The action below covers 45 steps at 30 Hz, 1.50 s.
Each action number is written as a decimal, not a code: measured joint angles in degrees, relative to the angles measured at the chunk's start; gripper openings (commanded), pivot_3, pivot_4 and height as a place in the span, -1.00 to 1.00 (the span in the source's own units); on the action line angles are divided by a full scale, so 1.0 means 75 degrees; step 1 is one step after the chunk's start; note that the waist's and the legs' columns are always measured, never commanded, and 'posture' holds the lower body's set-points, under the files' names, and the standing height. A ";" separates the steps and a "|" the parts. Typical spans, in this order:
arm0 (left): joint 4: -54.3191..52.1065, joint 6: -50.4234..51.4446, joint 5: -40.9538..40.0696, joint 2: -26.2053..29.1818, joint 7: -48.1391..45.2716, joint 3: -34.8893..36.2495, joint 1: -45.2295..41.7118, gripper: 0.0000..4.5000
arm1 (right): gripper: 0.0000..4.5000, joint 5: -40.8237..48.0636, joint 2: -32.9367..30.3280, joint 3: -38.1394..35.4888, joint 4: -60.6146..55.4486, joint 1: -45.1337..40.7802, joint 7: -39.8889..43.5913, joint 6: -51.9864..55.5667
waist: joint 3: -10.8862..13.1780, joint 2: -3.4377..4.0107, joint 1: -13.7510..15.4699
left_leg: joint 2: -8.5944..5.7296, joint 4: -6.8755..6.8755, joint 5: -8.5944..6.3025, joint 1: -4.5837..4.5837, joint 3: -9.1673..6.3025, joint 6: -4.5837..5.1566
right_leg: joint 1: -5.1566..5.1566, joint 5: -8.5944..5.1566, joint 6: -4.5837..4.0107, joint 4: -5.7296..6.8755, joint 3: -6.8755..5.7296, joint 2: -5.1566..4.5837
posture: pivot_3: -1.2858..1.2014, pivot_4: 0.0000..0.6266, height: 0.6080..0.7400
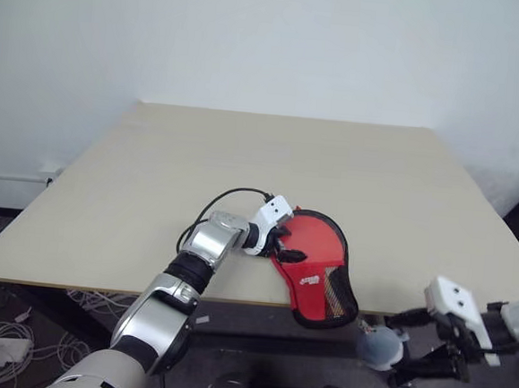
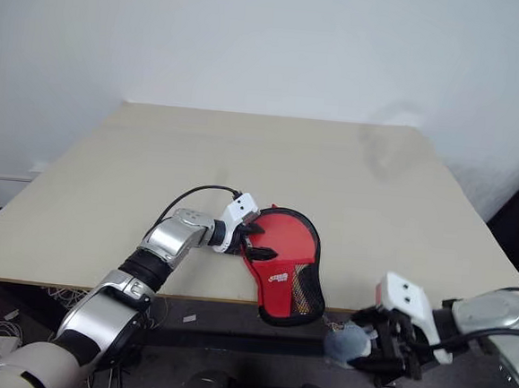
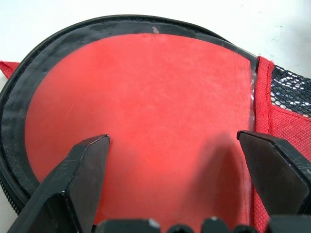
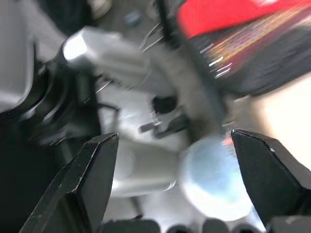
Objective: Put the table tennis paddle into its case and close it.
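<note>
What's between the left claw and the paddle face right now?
Only the case's clear window. The left claw hangs open right over the paddle's red face, which lies inside the covered case at the table's near edge. Whether the fingers touch the window I can't tell.

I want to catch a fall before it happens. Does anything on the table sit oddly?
Yes: the case lies at the table's near edge, its narrow end sticking out past it, unsupported. A whitish lump hangs below that end.
</note>
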 measured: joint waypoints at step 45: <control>-0.3074 0.1942 -0.1225 0.2324 -0.1065 0.0679 0.1387 1.00 | -0.99 -0.1634 0.6186 0.0840 0.7548 -0.6022 -0.4852 0.1338 | 0.0169 0.0017 -0.0090 | 0.0018 0.0117 0.0061 -0.0135 0.0076 -0.0140 | -0.0230 0.0221 -0.0001 0.0121 0.0047 0.0035 | 0.03 -1.00 1.00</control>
